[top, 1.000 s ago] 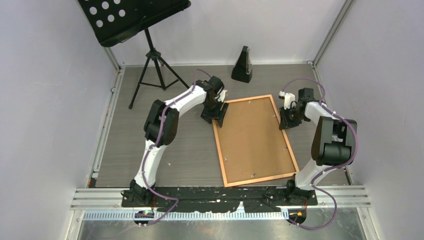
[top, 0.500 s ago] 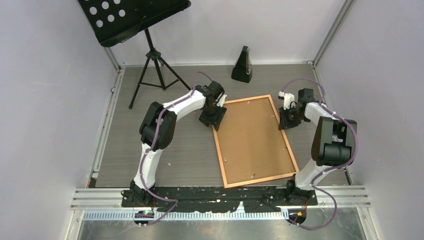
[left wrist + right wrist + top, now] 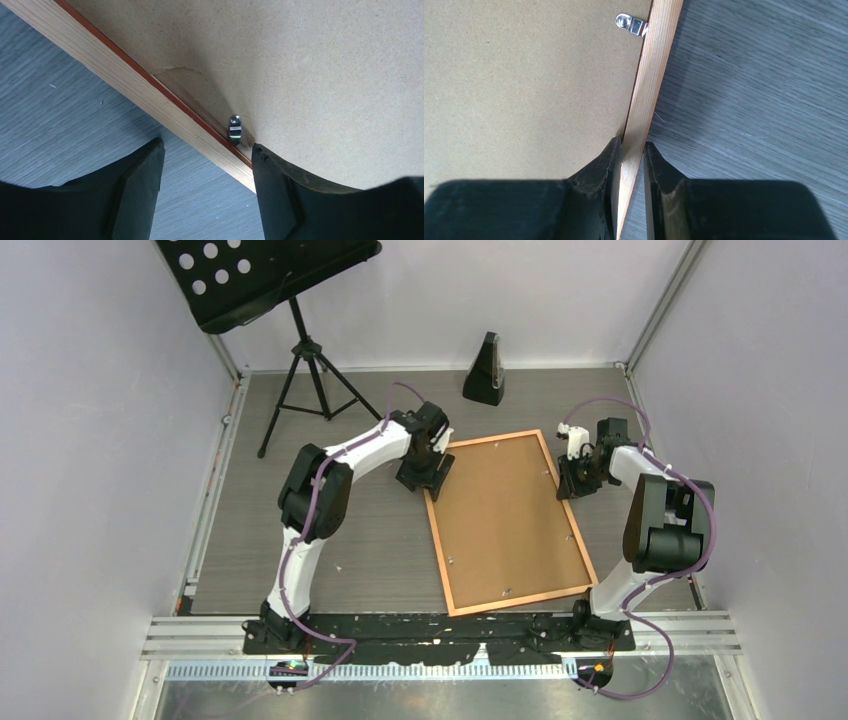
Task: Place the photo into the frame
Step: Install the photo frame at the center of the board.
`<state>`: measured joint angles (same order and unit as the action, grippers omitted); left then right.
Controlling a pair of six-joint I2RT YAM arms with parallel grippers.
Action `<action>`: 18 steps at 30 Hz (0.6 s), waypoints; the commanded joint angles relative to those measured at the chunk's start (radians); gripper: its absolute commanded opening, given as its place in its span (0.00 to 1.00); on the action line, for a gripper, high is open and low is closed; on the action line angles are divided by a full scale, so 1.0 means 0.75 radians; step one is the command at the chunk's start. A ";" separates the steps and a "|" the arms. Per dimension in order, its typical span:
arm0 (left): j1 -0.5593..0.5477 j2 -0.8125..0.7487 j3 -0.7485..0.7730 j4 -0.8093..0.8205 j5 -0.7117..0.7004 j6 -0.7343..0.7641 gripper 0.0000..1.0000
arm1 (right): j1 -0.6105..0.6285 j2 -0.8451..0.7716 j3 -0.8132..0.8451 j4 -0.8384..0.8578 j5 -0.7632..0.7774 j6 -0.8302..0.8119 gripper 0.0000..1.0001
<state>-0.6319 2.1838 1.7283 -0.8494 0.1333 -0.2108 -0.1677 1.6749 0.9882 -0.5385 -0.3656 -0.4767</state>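
Note:
The frame [image 3: 441, 552], copper-orange wood, lies face down on the table with the brown backing board [image 3: 505, 520] filling it. The photo is hidden. My left gripper [image 3: 422, 478] stands open astride the frame's left rail [image 3: 150, 95] near the far corner. One finger [image 3: 135, 190] is over the table, the other [image 3: 290, 195] over the backing board, beside a small metal clip [image 3: 235, 127]. My right gripper [image 3: 572, 485] is shut on the frame's right rail [image 3: 651, 85], with that rail between its pads [image 3: 610, 160]. Another clip [image 3: 631, 23] shows farther along that rail.
A black music stand [image 3: 290, 300] on a tripod stands at the back left. A black metronome [image 3: 485, 370] sits at the back, just beyond the frame. Walls close in the left, right and back of the grey wood-grain table [image 3: 330, 530].
My left arm's elbow has swung left, and its gripper has shifted a little along the frame's left rail. The frame and my right gripper have not moved.

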 commanded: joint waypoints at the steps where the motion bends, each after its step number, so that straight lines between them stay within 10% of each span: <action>1: 0.005 0.000 0.059 -0.002 -0.032 -0.021 0.68 | 0.011 -0.011 -0.031 0.014 -0.071 -0.060 0.05; 18: 0.029 0.046 0.073 -0.008 0.002 -0.028 0.63 | 0.011 0.000 -0.038 0.022 -0.078 -0.051 0.05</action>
<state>-0.6136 2.2105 1.7737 -0.8543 0.1246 -0.2283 -0.1715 1.6730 0.9825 -0.5312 -0.3733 -0.4767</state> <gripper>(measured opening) 0.630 0.236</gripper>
